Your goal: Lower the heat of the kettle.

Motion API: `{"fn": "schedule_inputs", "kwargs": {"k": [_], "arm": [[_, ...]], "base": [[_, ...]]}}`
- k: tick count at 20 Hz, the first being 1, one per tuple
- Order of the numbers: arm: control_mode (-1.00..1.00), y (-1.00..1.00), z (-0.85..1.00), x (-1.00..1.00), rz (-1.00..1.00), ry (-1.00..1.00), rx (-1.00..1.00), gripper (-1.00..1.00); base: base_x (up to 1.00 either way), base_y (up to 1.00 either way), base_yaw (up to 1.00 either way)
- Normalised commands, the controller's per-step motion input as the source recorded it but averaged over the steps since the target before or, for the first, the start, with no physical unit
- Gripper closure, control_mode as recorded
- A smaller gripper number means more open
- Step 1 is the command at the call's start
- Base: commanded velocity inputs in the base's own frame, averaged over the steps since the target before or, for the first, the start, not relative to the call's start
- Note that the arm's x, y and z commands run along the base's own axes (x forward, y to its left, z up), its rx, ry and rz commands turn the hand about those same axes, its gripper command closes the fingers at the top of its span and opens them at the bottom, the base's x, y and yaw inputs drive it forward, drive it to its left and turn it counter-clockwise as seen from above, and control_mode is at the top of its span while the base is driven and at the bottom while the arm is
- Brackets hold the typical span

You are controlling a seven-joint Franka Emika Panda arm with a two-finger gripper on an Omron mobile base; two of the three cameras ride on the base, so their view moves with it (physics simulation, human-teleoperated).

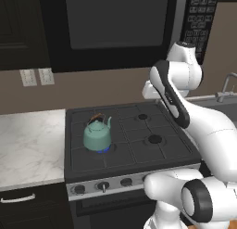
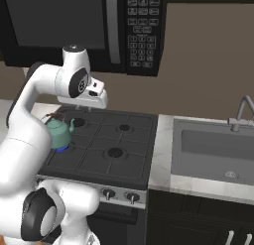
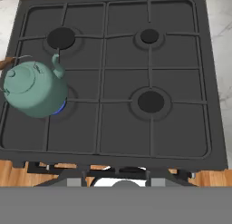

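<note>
The mint-green kettle point(image 1: 97, 133) point(image 2: 59, 132) point(image 3: 32, 89) stands on the front-left burner of the black stove point(image 1: 139, 151) point(image 2: 130, 157) point(image 3: 181, 128). A blue flame point(image 3: 62, 108) shows under its base. The stove's knobs point(image 1: 102, 186) point(image 2: 108, 193) run along the front panel, below the grates. My gripper point(image 2: 85, 108) point(image 3: 115, 182) hangs high over the middle of the stove, pointing down, well above and to the right of the kettle. Its fingers stand wide apart with nothing between them.
A microwave point(image 2: 99, 26) hangs over the stove, close behind the raised hand. A marble counter point(image 1: 28, 144) lies left of the stove. A steel sink point(image 2: 218, 150) with a faucet point(image 2: 243, 110) is on the right. The other three burners are bare.
</note>
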Motion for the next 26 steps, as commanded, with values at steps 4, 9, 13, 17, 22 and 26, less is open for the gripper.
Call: {"fn": "schedule_inputs", "kwargs": {"k": [4,9,13,17,22,26], "arm": [[-1.00,0.02,-0.01,-0.08,0.00,0.01,0.00,-1.00],[-1.00,0.30,-0.08,-0.45,0.02,-0.02,-0.01,-1.00],[-1.00,0.96,-0.37,-0.53,0.02,-0.05,-0.12,-1.00],[-1.00,1.00,-0.39,-0.38,0.04,-0.02,-0.21,-1.00],[-1.00,1.00,-0.43,-0.39,0.08,-0.05,-0.30,-1.00],[-1.00,0.79,-0.51,-0.13,0.04,0.00,-0.29,-1.00]], "base": [[0.00,0.00,0.00],[0.00,0.00,0.00],[0.00,0.00,0.00],[0.00,0.00,0.00],[0.00,0.00,0.00],[0.00,0.00,0.00]]}}
